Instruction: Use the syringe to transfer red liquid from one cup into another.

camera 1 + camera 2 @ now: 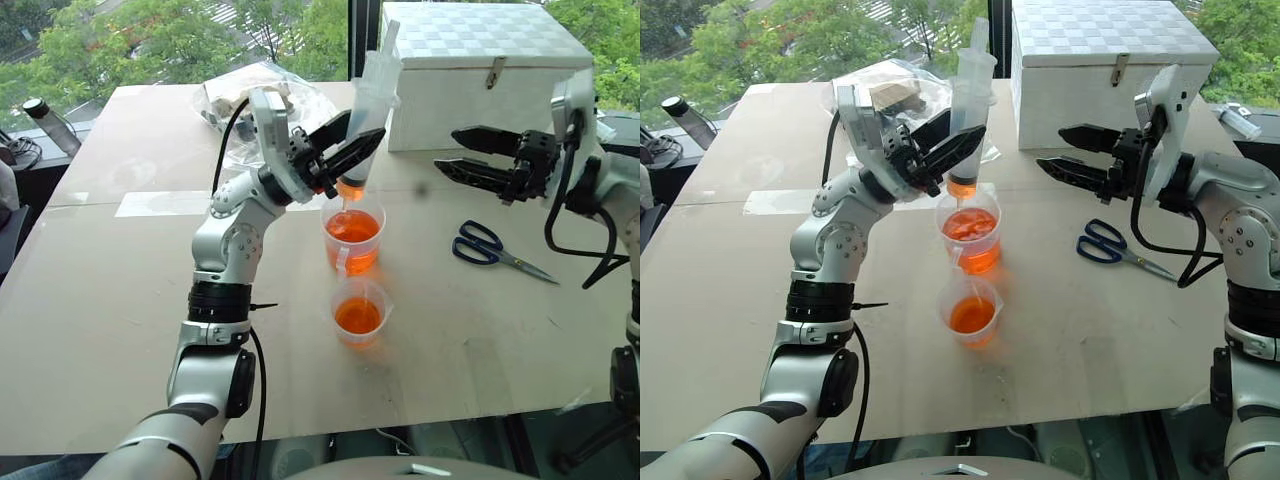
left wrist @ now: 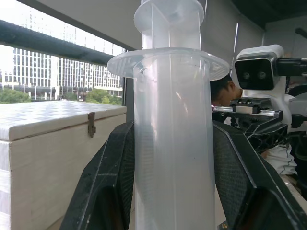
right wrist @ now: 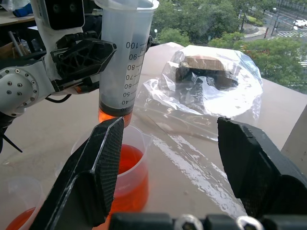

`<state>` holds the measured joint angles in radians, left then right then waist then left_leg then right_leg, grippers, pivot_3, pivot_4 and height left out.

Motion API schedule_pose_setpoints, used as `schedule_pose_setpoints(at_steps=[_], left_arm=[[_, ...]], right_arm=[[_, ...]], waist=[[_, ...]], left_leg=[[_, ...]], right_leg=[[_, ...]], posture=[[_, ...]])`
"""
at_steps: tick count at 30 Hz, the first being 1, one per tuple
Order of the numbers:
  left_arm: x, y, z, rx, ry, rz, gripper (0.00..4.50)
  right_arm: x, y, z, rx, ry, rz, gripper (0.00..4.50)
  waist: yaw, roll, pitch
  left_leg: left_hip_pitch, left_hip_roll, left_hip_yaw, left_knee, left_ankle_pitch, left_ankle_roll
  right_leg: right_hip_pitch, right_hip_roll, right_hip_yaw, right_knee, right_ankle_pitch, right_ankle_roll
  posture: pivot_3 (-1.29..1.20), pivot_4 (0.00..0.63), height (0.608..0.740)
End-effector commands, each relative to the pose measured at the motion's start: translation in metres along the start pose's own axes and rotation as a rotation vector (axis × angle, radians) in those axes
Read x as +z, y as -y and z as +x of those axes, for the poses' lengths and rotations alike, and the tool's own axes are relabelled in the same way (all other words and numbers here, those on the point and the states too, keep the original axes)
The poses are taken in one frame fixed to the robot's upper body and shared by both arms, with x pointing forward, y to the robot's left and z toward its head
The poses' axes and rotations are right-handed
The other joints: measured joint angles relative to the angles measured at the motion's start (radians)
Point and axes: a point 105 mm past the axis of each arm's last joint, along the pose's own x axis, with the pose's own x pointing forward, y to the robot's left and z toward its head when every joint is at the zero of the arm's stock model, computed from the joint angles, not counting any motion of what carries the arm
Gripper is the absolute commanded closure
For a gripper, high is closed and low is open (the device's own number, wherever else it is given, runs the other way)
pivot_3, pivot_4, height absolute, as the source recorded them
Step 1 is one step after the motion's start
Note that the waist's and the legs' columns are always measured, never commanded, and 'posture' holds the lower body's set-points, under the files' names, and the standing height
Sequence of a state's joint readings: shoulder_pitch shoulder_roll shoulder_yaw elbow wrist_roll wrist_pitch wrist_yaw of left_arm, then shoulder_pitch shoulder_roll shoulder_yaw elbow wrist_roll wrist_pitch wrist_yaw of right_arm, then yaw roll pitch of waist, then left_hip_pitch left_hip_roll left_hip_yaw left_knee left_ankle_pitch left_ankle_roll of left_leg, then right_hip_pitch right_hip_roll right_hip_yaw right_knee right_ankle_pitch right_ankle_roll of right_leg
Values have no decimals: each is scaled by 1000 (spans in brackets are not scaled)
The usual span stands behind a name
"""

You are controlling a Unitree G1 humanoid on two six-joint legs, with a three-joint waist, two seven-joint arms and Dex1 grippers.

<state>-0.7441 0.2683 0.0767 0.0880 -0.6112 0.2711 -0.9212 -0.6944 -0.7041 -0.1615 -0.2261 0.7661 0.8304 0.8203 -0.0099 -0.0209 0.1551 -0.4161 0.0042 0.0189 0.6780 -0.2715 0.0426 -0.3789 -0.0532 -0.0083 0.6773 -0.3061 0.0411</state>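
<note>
— Around the working spot? 
— White box point(image 1: 480, 70) with a metal clasp at the back right of the surface point(image 1: 120, 290), beyond the cups. Crumpled clear bag point(image 3: 211, 91) with dark items inside at the back, behind the left arm. Blue-handled scissors point(image 1: 490, 248) lying flat to the right of the cups, well apart from them. Dark-capped bottle point(image 1: 50, 125) past the far left edge.

— In the way of anything? 
— Nothing between the two pincers except the syringe itself; scissors below the right one, flat on the surface.

— Task things? 
— Syringe point(image 1: 965, 110) upright, tip just above the taller cup point(image 1: 352, 238), a little red liquid point(image 3: 111, 115) at the bottom of the barrel. Taller cup about half full of the same liquid. Shorter cup point(image 1: 360, 312) just in front of it, nearer the robot, also holding orange-red liquid.

— Left arm? 
— Raised over the cups, left pincer point(image 1: 345, 155) pointing right and slightly up, clamped on the syringe barrel from both sides.

— Right arm? 
— Held out at about the same height, right pincer point(image 1: 470, 155) pointing left toward the syringe, fingers apart, holding nothing, well clear of the barrel.
</note>
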Motion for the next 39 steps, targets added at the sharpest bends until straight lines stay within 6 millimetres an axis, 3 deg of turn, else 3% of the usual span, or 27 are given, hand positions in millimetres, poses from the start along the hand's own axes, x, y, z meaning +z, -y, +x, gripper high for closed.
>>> schedule_pose_setpoints(at_steps=[1,6,17,22,27,39], left_arm=[[15,6,10,-22,34,59,2350],[15,9,10,-44,47,49,2350],[15,15,10,-87,51,45,2350],[12,15,9,-83,37,44,2350],[8,11,9,-64,21,25,2350],[19,15,4,-108,-31,36,2350]], right_arm=[[22,-9,-1,5,106,-4,1220],[33,-9,12,-33,191,27,1220],[32,13,54,-199,160,-48,1220],[55,-17,70,-55,260,-28,1220],[55,-28,71,-17,251,-21,1220],[45,14,46,-213,221,-5,1220]], waist=[[-1,0,0],[-2,0,0],[-3,0,0],[-4,0,0],[0,0,0],[-4,0,0]], left_leg=[[0,0,0,0,0,0],[0,0,0,0,0,0],[0,0,0,0,0,0],[0,0,0,0,0,0],[0,0,0,0,0,0],[0,0,0,0,0,0]], right_leg=[[0,0,0,0,0,0],[0,0,0,0,0,0],[0,1,0,1,0,0],[0,1,0,1,0,0],[0,0,-1,1,0,0],[0,1,-1,1,0,0]], posture=[[0,150,740],[0,150,740],[0,150,740],[0,150,740],[0,150,740],[0,150,740]])
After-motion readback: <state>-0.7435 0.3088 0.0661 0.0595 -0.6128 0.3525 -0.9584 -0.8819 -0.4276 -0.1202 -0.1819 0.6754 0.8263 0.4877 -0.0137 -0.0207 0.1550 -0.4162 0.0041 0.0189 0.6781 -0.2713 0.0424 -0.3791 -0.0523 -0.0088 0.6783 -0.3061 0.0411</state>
